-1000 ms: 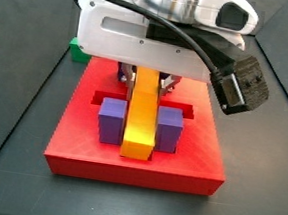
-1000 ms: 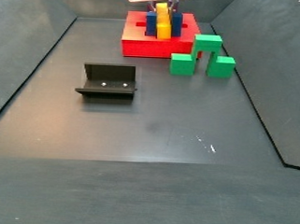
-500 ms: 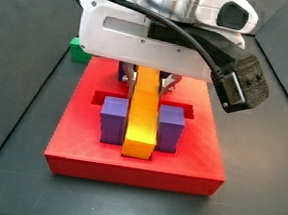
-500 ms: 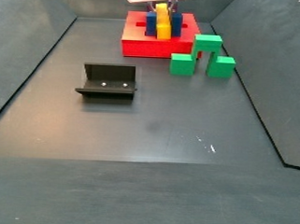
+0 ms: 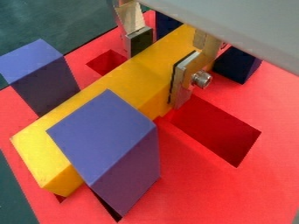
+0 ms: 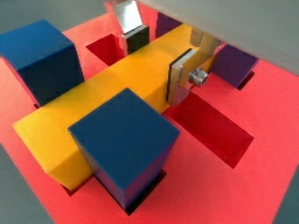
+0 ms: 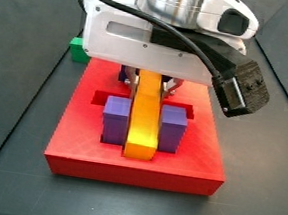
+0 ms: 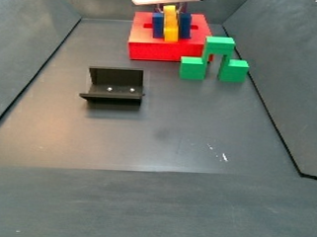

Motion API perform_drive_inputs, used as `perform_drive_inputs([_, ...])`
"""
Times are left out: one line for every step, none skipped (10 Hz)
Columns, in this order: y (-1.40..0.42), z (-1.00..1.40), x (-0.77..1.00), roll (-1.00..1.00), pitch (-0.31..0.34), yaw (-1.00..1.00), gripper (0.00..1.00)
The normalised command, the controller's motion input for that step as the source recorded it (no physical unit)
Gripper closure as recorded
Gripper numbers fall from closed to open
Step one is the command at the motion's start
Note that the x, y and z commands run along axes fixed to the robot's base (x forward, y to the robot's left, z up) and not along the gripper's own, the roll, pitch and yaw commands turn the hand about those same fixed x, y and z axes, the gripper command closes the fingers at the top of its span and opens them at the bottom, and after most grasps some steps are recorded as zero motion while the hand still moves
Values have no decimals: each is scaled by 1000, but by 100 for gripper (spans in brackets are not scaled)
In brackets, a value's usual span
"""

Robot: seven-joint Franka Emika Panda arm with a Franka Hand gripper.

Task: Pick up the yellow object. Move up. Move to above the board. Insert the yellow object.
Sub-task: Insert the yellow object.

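Observation:
The yellow object (image 5: 105, 101) lies flat along the red board (image 5: 271, 96), in the channel between two upright blue-purple posts (image 5: 111, 149). It shows the same way in both wrist views (image 6: 111, 96) and in both side views (image 7: 142, 119) (image 8: 170, 22). My gripper (image 5: 160, 68) straddles the bar's far half, with a silver finger pressed to each long side, so it is shut on the bar. From the side the gripper (image 7: 147, 78) hangs over the board's back part (image 7: 73, 150). The bar's far end is hidden under my gripper.
A second pair of posts (image 6: 233, 61) stands at the board's far end, with open slots (image 5: 216, 131) beside the bar. A green arch block (image 8: 212, 59) lies right of the board (image 8: 151, 49). The dark fixture (image 8: 112, 86) stands at mid-left on the floor.
The gripper body has shifted only very slightly. The bar stays between the posts on the board, still between the fingers.

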Motion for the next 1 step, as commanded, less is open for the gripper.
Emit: perform_drive_inputs([0, 0, 0, 0, 0, 0, 100])
